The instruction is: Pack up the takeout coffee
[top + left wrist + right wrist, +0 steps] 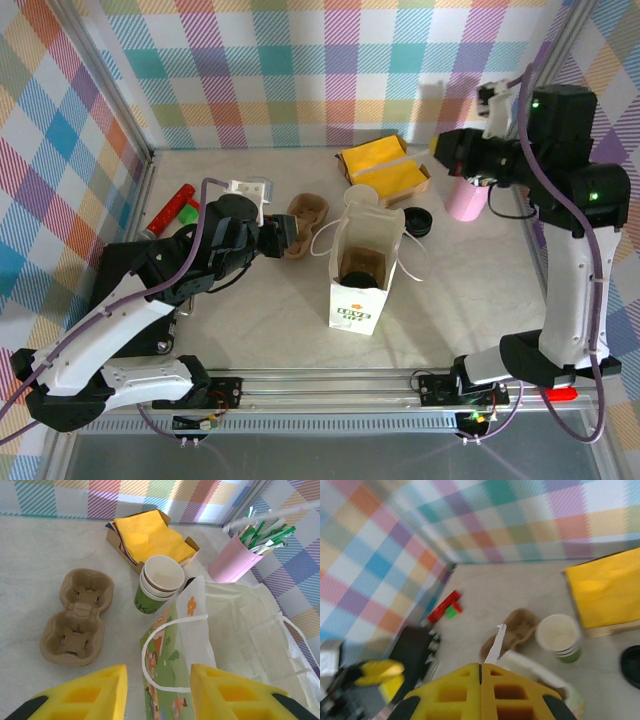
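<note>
While stretched well above the table, aims the left gripper [283,236] at the white paper bag [362,300], jaws partly apart with nothing between them. Holds the right gripper [437,150] raised high over the far right of the table, fingers closed on a white straw. Shows the lidded coffee cup [360,268] down inside the open bag, black lid facing up, sides hidden by the bag walls.
</note>
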Controlling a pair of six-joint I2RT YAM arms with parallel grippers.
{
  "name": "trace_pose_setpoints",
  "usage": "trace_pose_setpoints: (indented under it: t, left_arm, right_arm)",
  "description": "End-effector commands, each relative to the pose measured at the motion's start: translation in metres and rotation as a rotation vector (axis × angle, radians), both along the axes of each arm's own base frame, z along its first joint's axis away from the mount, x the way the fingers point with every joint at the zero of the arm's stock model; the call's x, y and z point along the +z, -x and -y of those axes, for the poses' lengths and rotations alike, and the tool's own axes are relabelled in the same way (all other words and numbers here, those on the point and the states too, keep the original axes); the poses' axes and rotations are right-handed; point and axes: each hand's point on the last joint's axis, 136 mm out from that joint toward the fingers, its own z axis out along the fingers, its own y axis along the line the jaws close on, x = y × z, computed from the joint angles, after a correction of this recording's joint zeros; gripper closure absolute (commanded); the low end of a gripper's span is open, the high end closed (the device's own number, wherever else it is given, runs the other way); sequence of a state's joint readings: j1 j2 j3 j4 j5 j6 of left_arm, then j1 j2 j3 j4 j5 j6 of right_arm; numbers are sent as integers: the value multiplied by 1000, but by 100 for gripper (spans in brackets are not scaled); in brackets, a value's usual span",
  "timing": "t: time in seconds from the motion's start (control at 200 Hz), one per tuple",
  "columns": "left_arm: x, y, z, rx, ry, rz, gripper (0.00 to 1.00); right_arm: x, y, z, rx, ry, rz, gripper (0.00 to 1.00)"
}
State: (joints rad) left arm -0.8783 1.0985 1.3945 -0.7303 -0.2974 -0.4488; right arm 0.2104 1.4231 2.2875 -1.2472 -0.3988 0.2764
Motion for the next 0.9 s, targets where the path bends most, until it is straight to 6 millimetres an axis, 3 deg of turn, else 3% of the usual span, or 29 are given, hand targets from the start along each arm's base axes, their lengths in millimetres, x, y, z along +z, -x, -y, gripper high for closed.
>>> trace_pose_setpoints:
  t: [0.0,0.19,0.37,0.545,0.755,0.82,0.895]
  left_arm:
    - [-8,-4,0,14,-3,-23,63]
    - [-9,-5,4,7,-2,-25,63]
    - [-12,-5,6,0,-4,-32,63]
    - [-16,-4,5,5,-5,-41,63]
    - [-8,-3,6,2,20,-40,64]
    - [-6,-3,6,2,24,-36,64]
    - [-6,-4,6,3,23,-36,64]
  right_arm:
    - [-20,25,-4,1,78,-83,100]
    - [-36,46,-13,21,164,-124,100]
    - [-60,50,-17,22,259,-183,100]
    - [-93,37,-30,24,307,-230,100]
    - [-124,3,-51,7,292,-231,100]
    - [-128,-4,-61,29,278,-233,86]
    - [-130,-13,-62,5,290,-240,81]
